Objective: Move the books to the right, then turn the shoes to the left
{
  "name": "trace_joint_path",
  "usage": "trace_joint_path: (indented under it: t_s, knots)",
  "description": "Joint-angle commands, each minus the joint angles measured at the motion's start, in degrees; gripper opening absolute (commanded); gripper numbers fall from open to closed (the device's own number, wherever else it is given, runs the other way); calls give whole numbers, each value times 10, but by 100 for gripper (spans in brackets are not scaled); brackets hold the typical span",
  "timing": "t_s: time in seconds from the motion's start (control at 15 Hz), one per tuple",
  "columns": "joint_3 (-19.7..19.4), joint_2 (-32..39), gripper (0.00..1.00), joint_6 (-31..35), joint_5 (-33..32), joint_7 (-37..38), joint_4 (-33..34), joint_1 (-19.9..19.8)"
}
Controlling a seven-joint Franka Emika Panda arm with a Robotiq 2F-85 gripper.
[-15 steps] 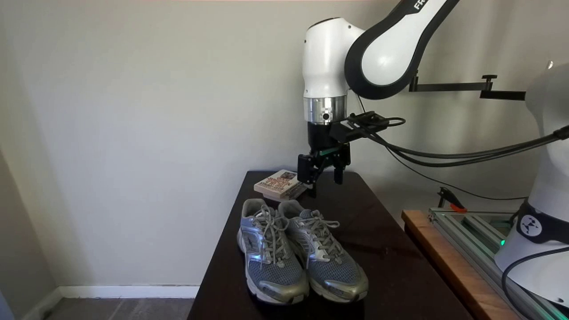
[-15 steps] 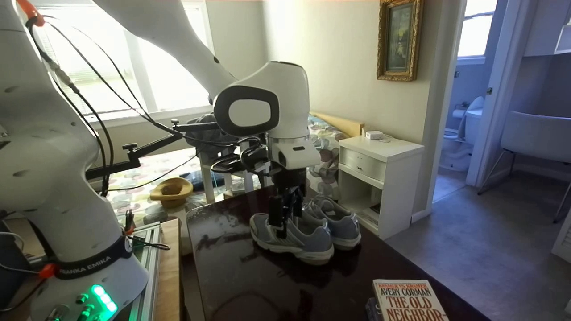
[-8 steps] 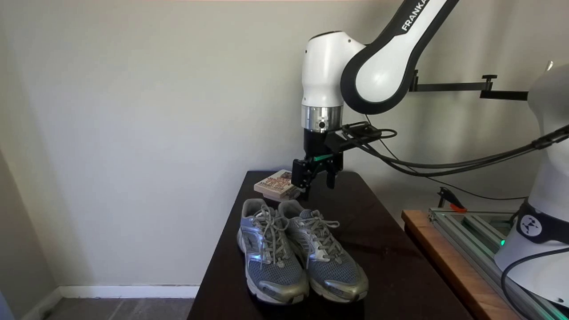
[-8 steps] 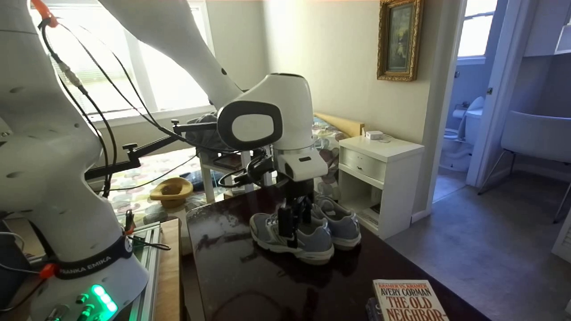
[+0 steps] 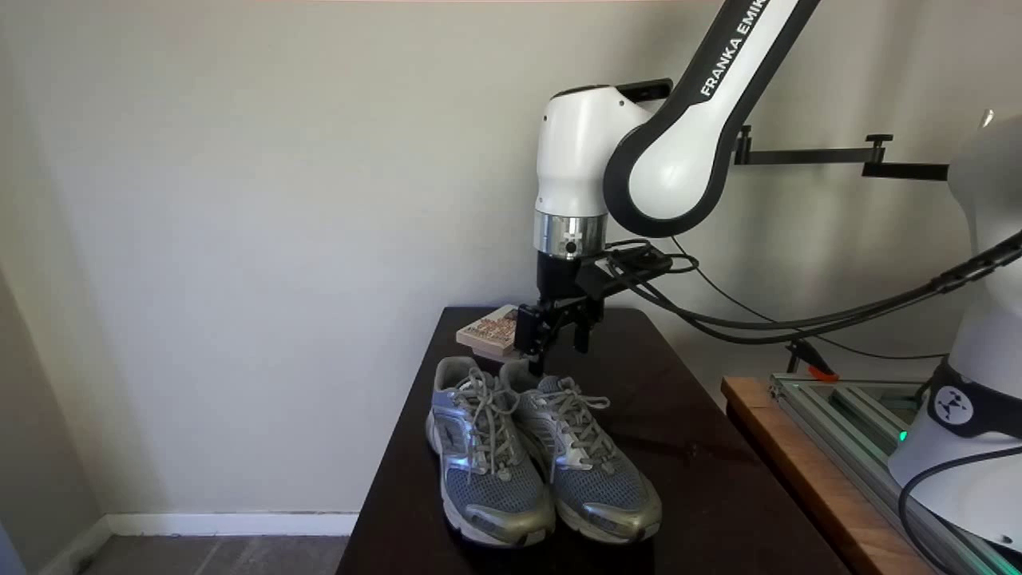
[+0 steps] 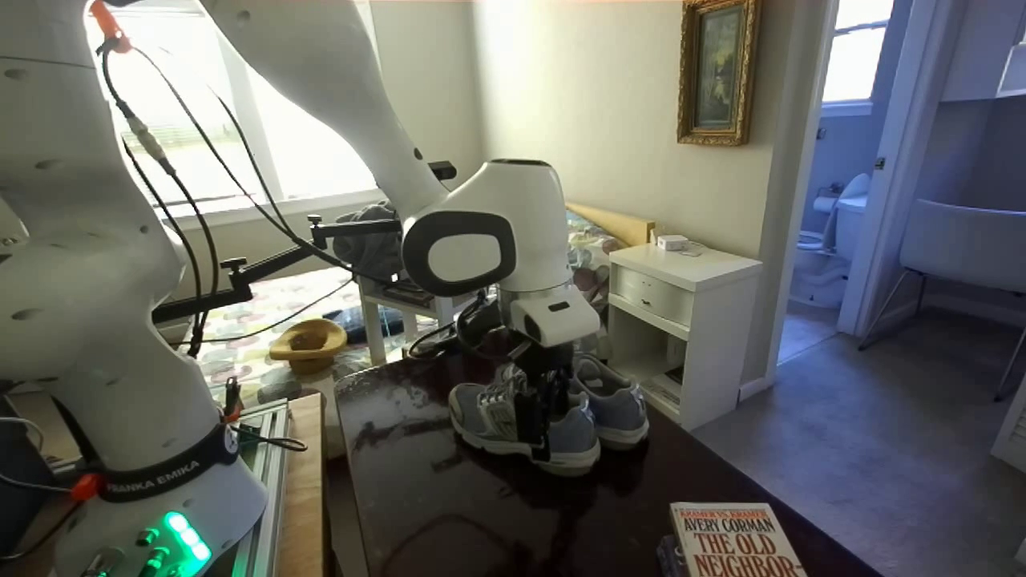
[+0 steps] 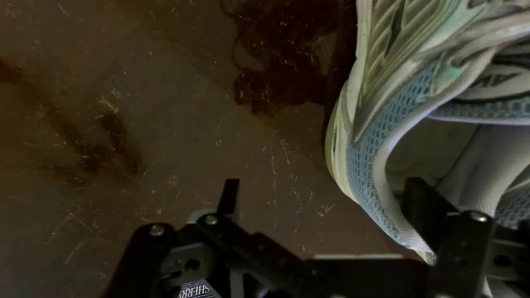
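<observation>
Two shoes (image 5: 587,455) sit side by side on the desk (image 5: 711,479), toes toward five o'clock as seen in an exterior view; in an exterior view the books (image 6: 737,541) lie well apart, at four o'clock from the pair. The hand (image 7: 323,184) is spread wide and pinches nothing, one finger (image 7: 228,199) above bare desk and its mate over the heel opening of the shoe (image 7: 385,111) at three o'clock in the wrist view. That placing suggests the turning step, with the grip not yet taken.

To do it well, ease the hand a touch toward three o'clock in that view, so the inner finger goes inside the opening rather than onto the padded rim. Then lower straight, squeeze the heel wall gently, since the soft collar will likely fold, and swing slowly. The neighbouring shoe sits close enough to be dragged along, so watch it. Whether finger and rim touch, I cannot tell.
</observation>
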Motion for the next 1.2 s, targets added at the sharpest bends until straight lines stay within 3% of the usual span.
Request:
trace_joint_path:
  t_s: [0.0, 0.33, 0.4, 0.47, 0.6, 1.13]
  knots:
    - [6, 29, 100, 20, 30, -35, 16, 0]
    - [15, 53, 100, -10, 75, -77, 34, 7]
    - [16, 58, 96, -13, 78, -81, 38, 8]
    - [12, 64, 72, -14, 73, -77, 42, 11]
    - [10, 71, 66, -11, 72, -77, 47, 14]
    - [13, 70, 8, -47, 118, -87, 59, 6]
